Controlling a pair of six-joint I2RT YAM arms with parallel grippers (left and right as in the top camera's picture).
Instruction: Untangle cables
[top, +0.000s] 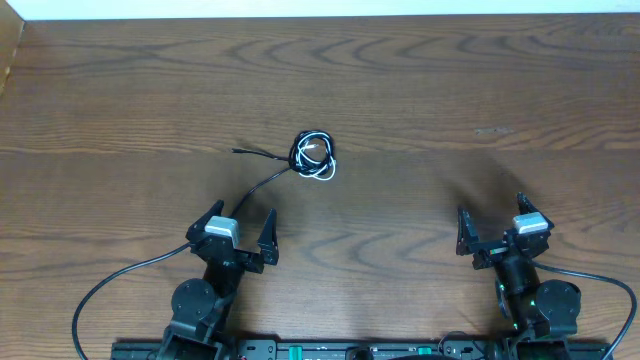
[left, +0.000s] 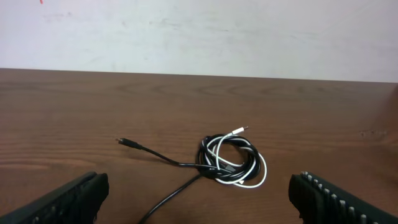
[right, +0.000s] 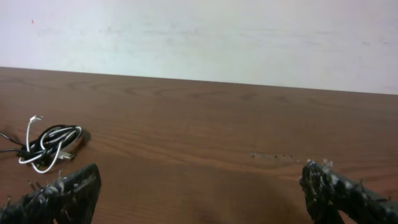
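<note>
The cables (top: 313, 155) lie knotted in a small bundle of black and white cord at the table's middle. One black tail ends in a plug at the left (top: 240, 151); another black tail (top: 262, 184) runs toward my left arm. The bundle shows in the left wrist view (left: 230, 160) and at the left of the right wrist view (right: 50, 146). My left gripper (top: 240, 222) is open and empty, a short way in front of the bundle. My right gripper (top: 492, 222) is open and empty, far to the bundle's right.
The brown wooden table (top: 450, 90) meets a white wall at the back. A table edge shows at the far left (top: 8, 60). Thick black arm wires (top: 110, 285) curve along the front by both arm bases.
</note>
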